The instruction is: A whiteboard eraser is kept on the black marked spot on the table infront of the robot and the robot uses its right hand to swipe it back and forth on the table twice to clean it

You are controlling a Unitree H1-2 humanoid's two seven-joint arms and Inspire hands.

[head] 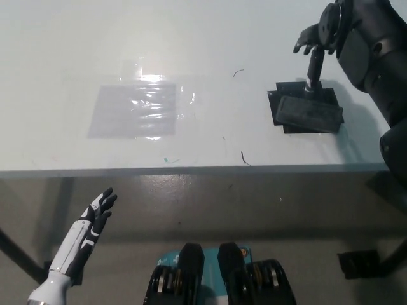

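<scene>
A dark grey, rectangular eraser (309, 113) with a rough, felt-like top lies on a black square mark (284, 100) near the white worktop's (76, 44) right front edge. Above it hangs the black right robot hand (314, 52), fingers spread, one pointing down just behind the eraser; contact is unclear. Its arm is cut off at the picture's right. The white left robot hand (96, 213) rests open below the front edge.

Matt grey felt-like eraser (309, 112), smooth white table (210, 38), glossy clear plastic film (135, 109) catching glare
</scene>
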